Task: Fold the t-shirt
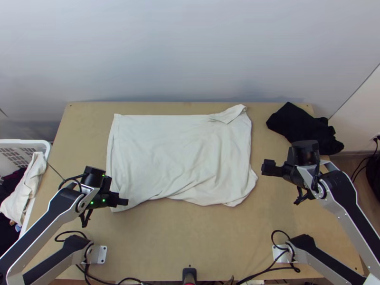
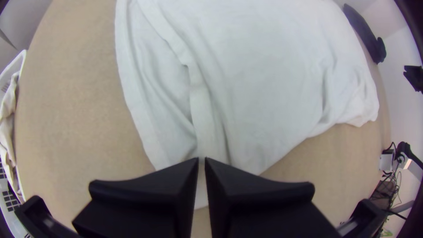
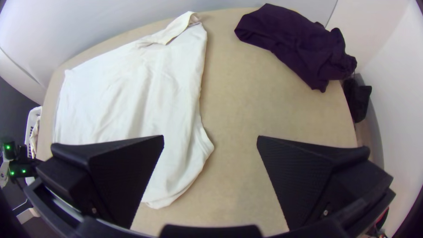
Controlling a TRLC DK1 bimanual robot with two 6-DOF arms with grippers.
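T-shirt [image 1: 175,152] was laid out on the table [image 1: 190,237] between the grippers, near edge uneven. Top view: left gripper [image 1: 124,202] was placed at the near corner on its side, likely so that corner could be picked or tidied. Right gripper [image 1: 269,168] was placed just off the opposite side, probably for clearance before an edge grab. Dark garment [image 1: 301,126] was set beyond the right gripper, presumably to be kept out of the fold.

Left wrist view: fingers were held almost together at the corner; whether cloth was pinched couldn't be told. A crease [image 2: 200,99] was seen running away from the fingertips.

Right wrist view: fingers were held wide apart, nothing clamped. A turned-over flap [image 3: 177,29] was seen beyond them; probably best straightened before folding.
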